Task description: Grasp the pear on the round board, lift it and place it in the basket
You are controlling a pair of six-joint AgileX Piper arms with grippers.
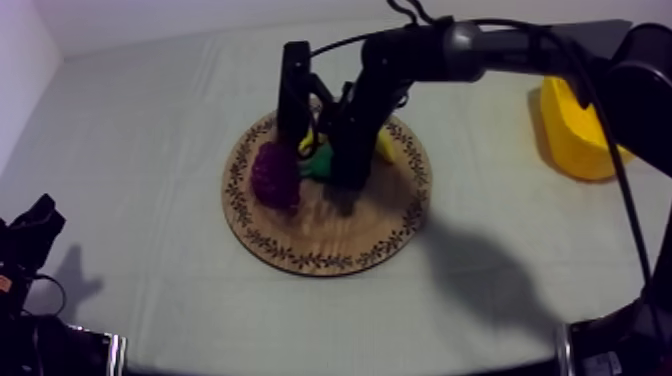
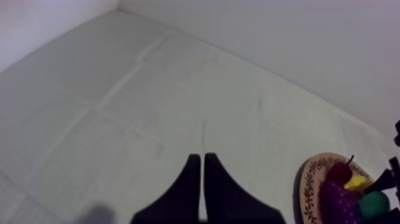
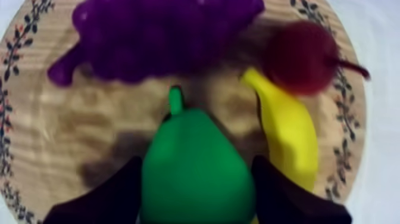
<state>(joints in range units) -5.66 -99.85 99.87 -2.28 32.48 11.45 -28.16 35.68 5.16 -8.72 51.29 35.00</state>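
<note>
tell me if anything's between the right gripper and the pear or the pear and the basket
Nothing: the right gripper is open around the pear. The banana lies beside it toward the yellow basket; a lift should clear it.

Our cloth-covered table in a pale corner of the room
We look down on a table (image 1: pixel 140 170) spread with a grey-white cloth (image 2: pixel 119 101); faint fold creases cross the cloth in straight lines, some meeting at right angles. Behind the far edge stands a plain white wall (image 1: pixel 200 18), and a second white wall (image 1: pixel 20 70) meets it at the left, so the table sits in a corner. Both walls share nearly the same pale tone as the cloth. The light is soft and rather dim, and we find blurred grey shadows (image 1: pixel 480 275) lying on the cloth toward the near side, the largest and darkest of them at the right
</note>
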